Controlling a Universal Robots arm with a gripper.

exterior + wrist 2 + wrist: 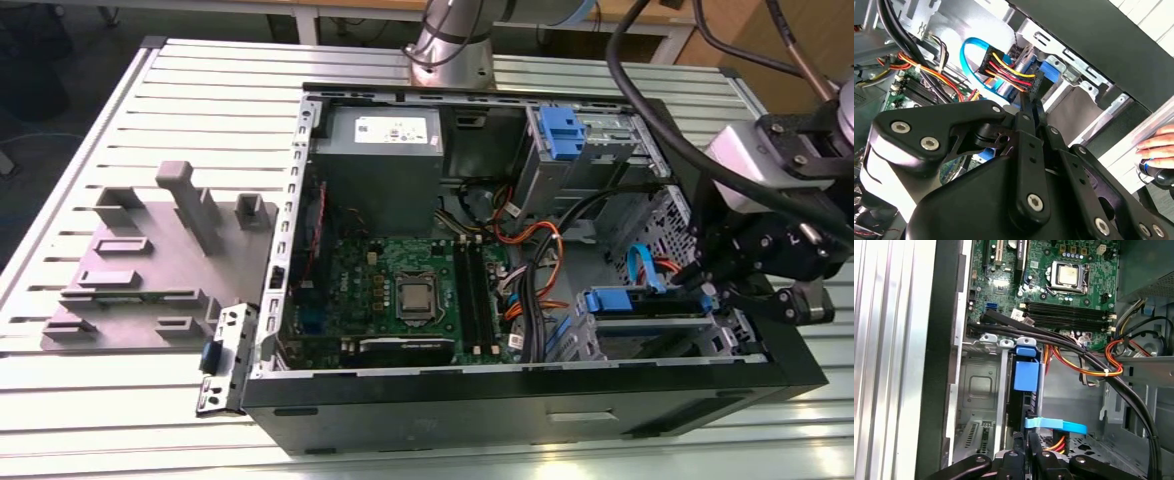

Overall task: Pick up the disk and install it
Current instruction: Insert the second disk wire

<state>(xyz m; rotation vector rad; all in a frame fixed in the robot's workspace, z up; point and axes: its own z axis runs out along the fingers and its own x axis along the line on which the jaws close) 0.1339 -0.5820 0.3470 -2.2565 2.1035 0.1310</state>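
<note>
Gripper [747, 290]: lower right of the exterior view, inside the open computer case [534, 400] — jaws clenched, grasping nothing.
Disk [650, 330]: seated in the lower-right drive cage, just beside the gripper.
Cables [534, 260]: crowd the cage's edge.

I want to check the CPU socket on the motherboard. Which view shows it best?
The first wrist view: the CPU socket sits unobstructed and large, metal lid facing the camera. The exterior view also shows it, smaller, mid-motherboard. In the second wrist view the gripper and cables cover most of the board.
</note>
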